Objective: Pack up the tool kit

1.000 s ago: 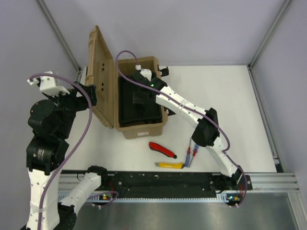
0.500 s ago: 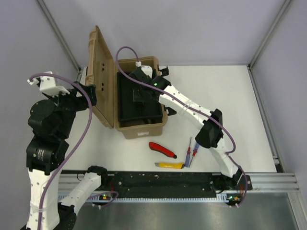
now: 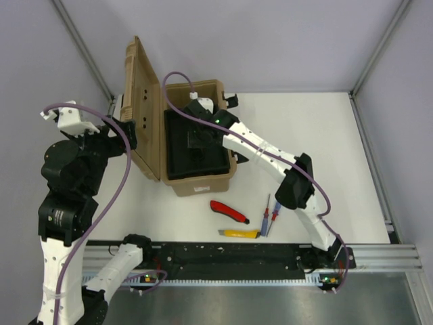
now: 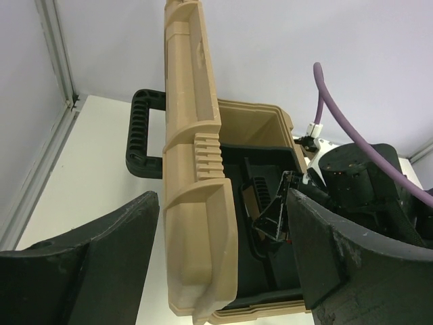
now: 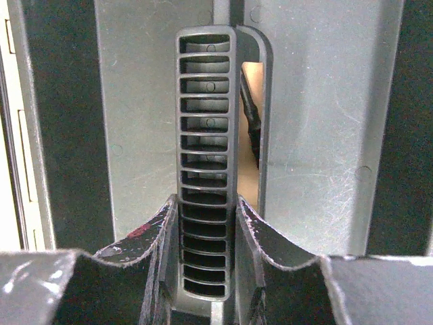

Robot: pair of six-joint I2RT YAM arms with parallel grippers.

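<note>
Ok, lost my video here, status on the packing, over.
Left tool open at the raised lid. Right tool shut on the tray handle inside the toolbox. Red knife, yellow knife, screwdrivers out on table. Nothing seen in the way.

Matt ribbed plastic toolbox (image 3: 199,183), scuffed plastic tray (image 5: 318,135)

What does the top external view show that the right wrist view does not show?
Only the top external view: the red utility knife, the yellow utility knife and two screwdrivers lying on the table, and the toolbox with its lid standing open. Only the right wrist view: the right fingers closed on the ribbed handle. Both: the black tray.
</note>
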